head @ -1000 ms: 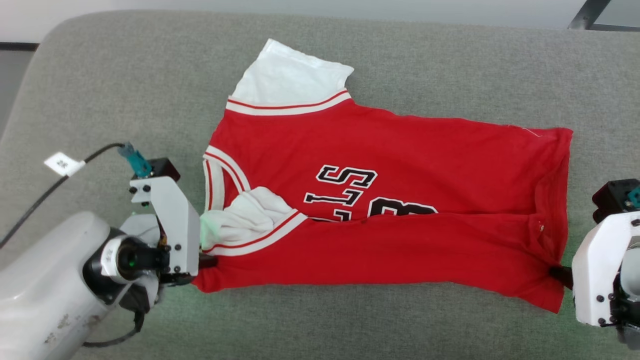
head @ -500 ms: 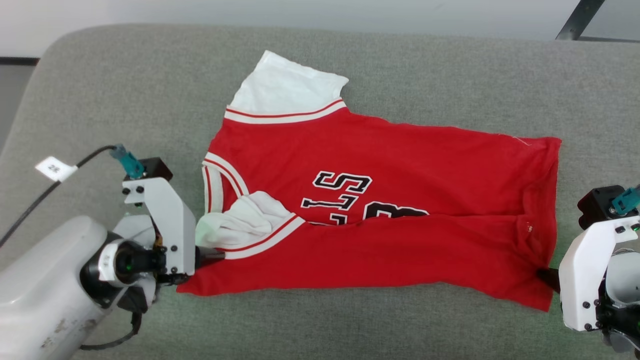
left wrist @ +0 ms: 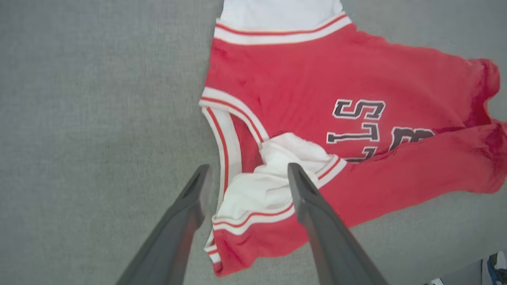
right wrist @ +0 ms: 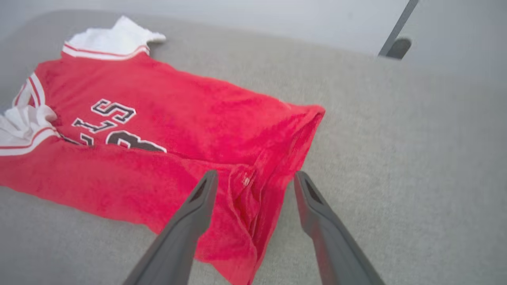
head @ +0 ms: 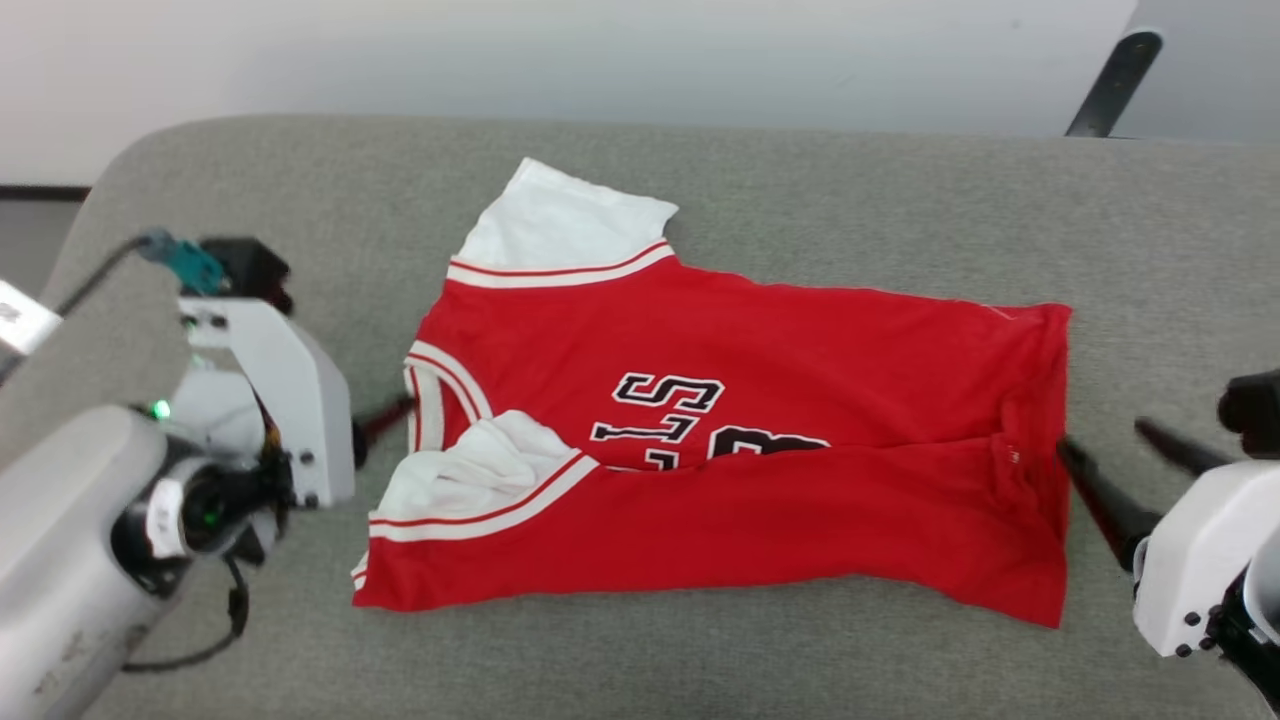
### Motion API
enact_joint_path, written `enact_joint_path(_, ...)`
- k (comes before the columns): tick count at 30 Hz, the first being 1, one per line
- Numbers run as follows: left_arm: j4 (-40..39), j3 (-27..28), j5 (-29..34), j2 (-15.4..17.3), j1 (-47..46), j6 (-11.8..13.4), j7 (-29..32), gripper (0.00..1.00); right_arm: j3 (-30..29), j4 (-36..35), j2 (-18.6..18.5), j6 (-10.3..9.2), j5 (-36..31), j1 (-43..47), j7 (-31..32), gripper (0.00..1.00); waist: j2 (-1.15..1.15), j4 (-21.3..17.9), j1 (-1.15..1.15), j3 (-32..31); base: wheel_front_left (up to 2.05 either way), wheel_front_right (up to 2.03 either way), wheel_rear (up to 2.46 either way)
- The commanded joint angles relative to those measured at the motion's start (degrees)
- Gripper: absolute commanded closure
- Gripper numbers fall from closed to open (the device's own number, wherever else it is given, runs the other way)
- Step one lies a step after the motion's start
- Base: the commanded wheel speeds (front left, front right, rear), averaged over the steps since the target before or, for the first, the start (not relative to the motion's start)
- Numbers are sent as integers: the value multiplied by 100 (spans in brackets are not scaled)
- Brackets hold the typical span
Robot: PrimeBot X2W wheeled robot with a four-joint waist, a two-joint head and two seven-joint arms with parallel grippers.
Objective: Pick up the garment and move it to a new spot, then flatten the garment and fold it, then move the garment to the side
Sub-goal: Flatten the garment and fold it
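Observation:
The garment [head: 750, 380], a red jersey with white sleeves and black-and-white letters, lies on the grey cushion [head: 800, 200] with its near half folded over the lettering. My left gripper [head: 385, 420] hovers open just off its collar end. In the left wrist view the open left gripper [left wrist: 248, 168] frames the bunched white sleeve of the garment [left wrist: 301, 79] from above without touching it. At the hem end my right gripper [head: 1100, 435] stands open. Seen from the right wrist, the right gripper [right wrist: 256, 174] straddles the rumpled hem corner of the garment [right wrist: 178, 114], raised off it.
The cushion's rounded left corner [head: 90, 200] drops away to a darker floor. A pale wall runs behind, with a dark slanted metal bar [head: 1110, 85] at the back right. Bare grey fabric surrounds the jersey on all sides.
Both grippers have opened, let go of the jersey's near corners and drawn back from them. The jersey now lies loose and folded. The head camera has tilted, shifting the whole picture downward.

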Motion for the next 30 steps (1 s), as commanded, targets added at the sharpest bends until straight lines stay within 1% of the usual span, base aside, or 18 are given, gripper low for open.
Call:
enact_joint_path(1, 79, 102, 50, -43, -68, 8, -209, 0, 115, -66, -123, -5, -155, 108, -594, 0, 0, -108, 0, -57, 0, 0, 0)
enact_joint_path(3, 126, 139, 205, -60, -152, -106, -444, 0, 273, -116, -215, -5, -359, 139, -1364, 0, 0, -188, 0, -44, 0, 0, 0)
enact_joint_path(4, 159, 170, 268, -93, -202, -153, -561, 0, 332, -170, -274, -5, -521, 102, -1857, 0, 0, -223, 0, -29, 0, 0, 0)
enact_joint_path(5, 188, 196, 351, -116, -261, -219, -699, 0, 339, -157, -248, -5, -652, 99, -2310, 0, 0, -265, 0, -6, 0, 0, 0)
enact_joint_path(7, 316, 293, 437, -197, -379, -295, -976, 0, 359, -151, -246, -5, -1147, 35, -3358, 0, 0, -351, 0, 64, 0, 0, 0)
enact_joint_path(10, 536, 319, 629, -308, -624, -546, -1270, 0, 351, 105, -33, -5, -1782, 123, -4522, 0, 0, -495, 0, 213, 0, 0, 0)
enact_joint_path(13, 848, 298, 748, -382, -944, -806, -1286, 0, 335, 360, 284, -6, -2105, 130, -5229, 0, 0, -667, 0, 433, 0, 0, 0)
enact_joint_path(14, 848, 298, 748, -382, -944, -806, -1286, 0, 335, 360, 284, -6, -2105, 130, -5229, 0, 0, -667, 0, 433, 0, 0, 0)
enact_joint_path(15, 967, 297, 776, -379, -1079, -884, -1239, 0, 349, 436, 389, -6, -2147, 81, -5365, 0, 0, -738, 0, 538, 0, 0, 0)
enact_joint_path(18, 1347, 253, 811, -382, -1487, -1196, -994, 0, 403, 549, 584, -6, -2246, -120, -5650, 0, 0, -968, 0, 869, 0, 0, 0)
enact_joint_path(21, 1736, 222, 860, -290, -1937, -1510, -683, 0, 464, 619, 719, -6, -2294, -282, -5805, 0, 0, -1227, 0, 1220, 0, 0, 0)
enact_joint_path(25, 2194, 152, 936, -178, -2433, -1841, -248, 0, 536, 669, 790, -6, -2344, -467, -5919, 0, 0, -1503, 0, 1619, 0, 0, 0)
enact_joint_path(27, 2388, 133, 920, -152, -2657, -1957, -25, 0, 558, 649, 818, -6, -2346, -539, -5981, 0, 0, -1608, 0, 1789, 0, 0, 0)
enact_joint_path(30, 2623, 74, 963, -118, -2988, -2064, 329, 0, 576, 596, 861, -6, -2352, -606, -6041, 0, 0, -1727, 0, 2016, 0, 0, 0)
